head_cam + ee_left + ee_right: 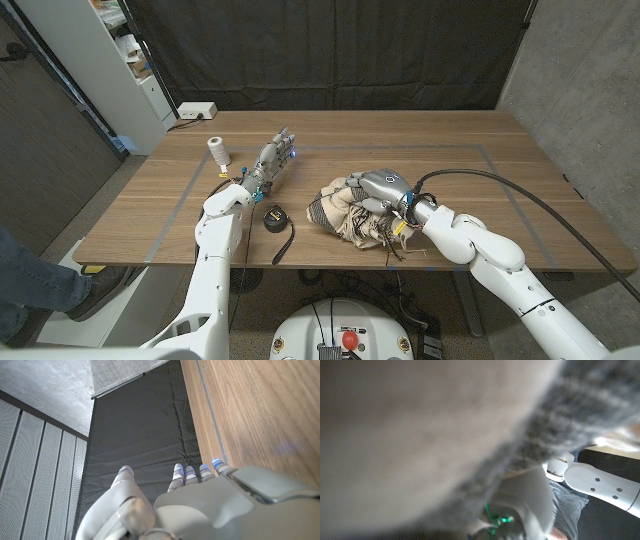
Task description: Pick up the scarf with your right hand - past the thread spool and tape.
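Right hand (383, 188) grasping the bunched scarf (348, 213): gather more folds before lifting; left hand (273, 158) released, fingers extended.

The scarf (345, 212) is beige and tan with a dark grey checked weave and dark fringe. The thread spool (217, 152) is cream-white. The tape (274, 216) is black with a yellow spot. Both robot hands, left (274, 157) and right (385, 187), are grey. The worktop (480, 170) is brown wood grain, marked with grey lines. Behind hangs a black curtain (330, 50).
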